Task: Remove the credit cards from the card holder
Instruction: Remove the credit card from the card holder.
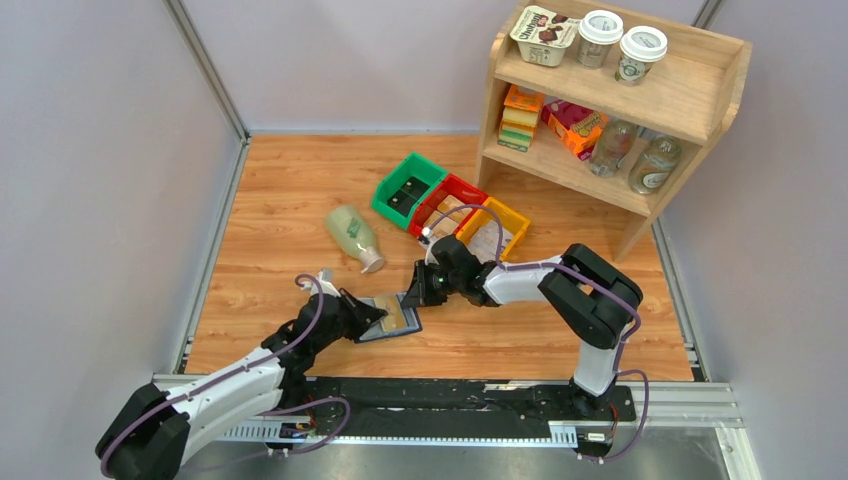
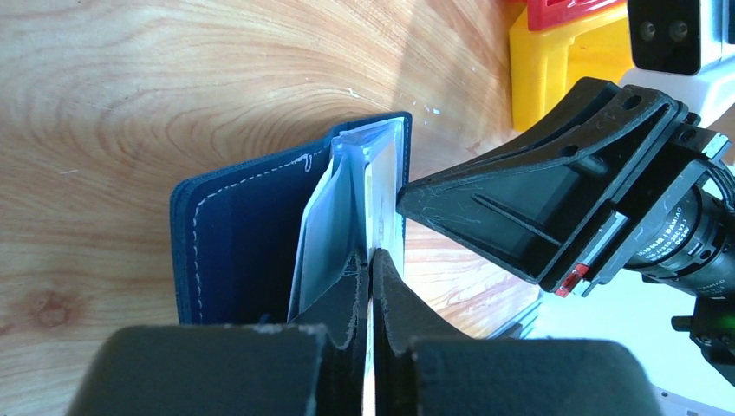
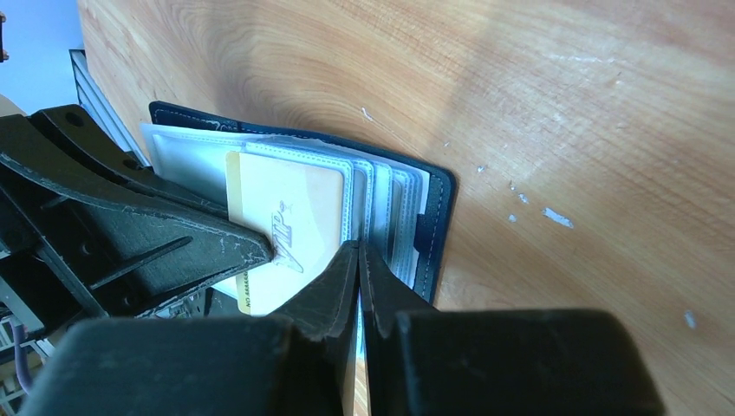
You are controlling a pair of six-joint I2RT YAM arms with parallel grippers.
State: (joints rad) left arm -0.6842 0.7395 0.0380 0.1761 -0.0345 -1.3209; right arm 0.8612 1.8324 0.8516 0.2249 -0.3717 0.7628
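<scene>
The dark navy card holder (image 1: pixel 372 330) lies open on the wooden table between both arms, its clear inner sleeves (image 3: pixel 381 186) fanned out. A cream credit card (image 3: pixel 290 221) with printed lettering sticks partly out of a sleeve. My left gripper (image 2: pixel 371 260) is shut on this card's thin edge, which shows pale (image 2: pixel 381 195) among the sleeves beside the navy cover (image 2: pixel 243 247). My right gripper (image 3: pixel 358 251) is shut on the edge of the clear sleeves, pinning the holder. The two grippers face each other, almost touching, left (image 1: pixel 378 312) and right (image 1: pixel 414 290).
Green (image 1: pixel 408 188), red (image 1: pixel 447 203) and yellow (image 1: pixel 495 228) bins stand in a row just behind the right gripper. A pale bottle (image 1: pixel 355 236) lies on its side at centre left. A wooden shelf (image 1: pixel 620 100) with cups, boxes and bottles stands at the back right.
</scene>
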